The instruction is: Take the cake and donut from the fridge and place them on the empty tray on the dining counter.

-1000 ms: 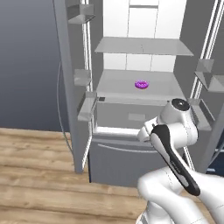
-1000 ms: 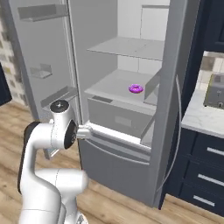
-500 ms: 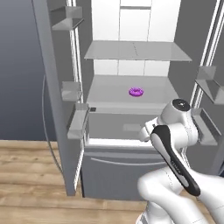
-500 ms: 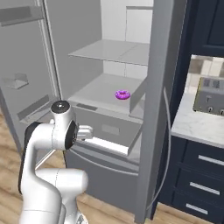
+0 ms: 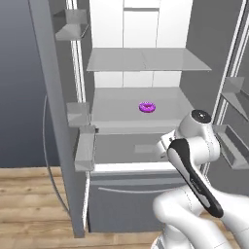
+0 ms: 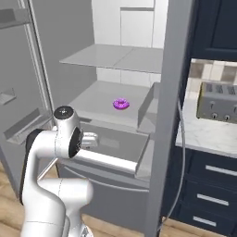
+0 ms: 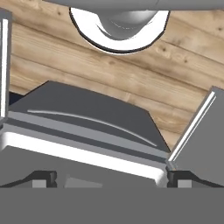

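Fridge (image 5: 146, 63) nearer; donut (image 5: 147, 107) flat (centre-shelf)

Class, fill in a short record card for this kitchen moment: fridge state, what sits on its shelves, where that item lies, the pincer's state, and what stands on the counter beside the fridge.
fridge: both doors swung open, white inside, grey shelves
food seen inside: one purple donut
donut position: lying flat on the middle shelf, near its centre
cake: cannot be made out on the shelves
pincer: open, holding nothing, facing down over the bottom drawer
counter beside fridge: a grey toaster
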{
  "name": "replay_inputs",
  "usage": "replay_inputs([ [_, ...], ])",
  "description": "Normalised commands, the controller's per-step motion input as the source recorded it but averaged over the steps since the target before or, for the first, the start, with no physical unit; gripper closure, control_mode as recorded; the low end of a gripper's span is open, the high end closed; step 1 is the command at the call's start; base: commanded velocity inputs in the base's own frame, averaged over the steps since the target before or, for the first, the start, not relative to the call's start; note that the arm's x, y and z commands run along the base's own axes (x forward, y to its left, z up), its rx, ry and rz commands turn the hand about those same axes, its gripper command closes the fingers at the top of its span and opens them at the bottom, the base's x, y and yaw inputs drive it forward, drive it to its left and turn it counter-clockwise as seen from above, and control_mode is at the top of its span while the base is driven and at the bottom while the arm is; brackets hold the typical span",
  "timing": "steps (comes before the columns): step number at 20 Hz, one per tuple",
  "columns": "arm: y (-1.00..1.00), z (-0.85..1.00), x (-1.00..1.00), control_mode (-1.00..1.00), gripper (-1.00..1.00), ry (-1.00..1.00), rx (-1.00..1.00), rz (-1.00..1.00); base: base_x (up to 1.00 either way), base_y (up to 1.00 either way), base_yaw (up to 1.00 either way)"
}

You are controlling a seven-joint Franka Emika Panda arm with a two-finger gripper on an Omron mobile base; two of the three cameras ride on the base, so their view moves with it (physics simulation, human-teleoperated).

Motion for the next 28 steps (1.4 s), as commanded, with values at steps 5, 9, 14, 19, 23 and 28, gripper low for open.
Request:
replay_inputs([
  [5, 0.00, 0.00, 0.00, 1.00, -1.00, 0.00, 0.00, 0.00, 0.39, 0.25, -0.27],
  [9, 0.00, 0.00, 0.00, 1.00, -1.00, 0.00, 0.00, 0.00, 0.28, 0.19, -0.32],
  [14, 0.00, 0.00, 0.00, 1.00, -1.00, 0.00, 0.00, 0.00, 0.29, 0.30, -0.28],
  [19, 0.00, 0.00, 0.00, 1.00, -1.00, 0.00, 0.00, 0.00, 0.36, 0.34, -0.27],
  [23, 0.00, 0.00, 0.00, 1.00, -1.00, 0.00, 0.00, 0.00, 0.33, 0.41, -0.25],
  [28, 0.00, 0.00, 0.00, 1.00, -1.00, 0.00, 0.00, 0.00, 0.25, 0.40, -0.23],
])
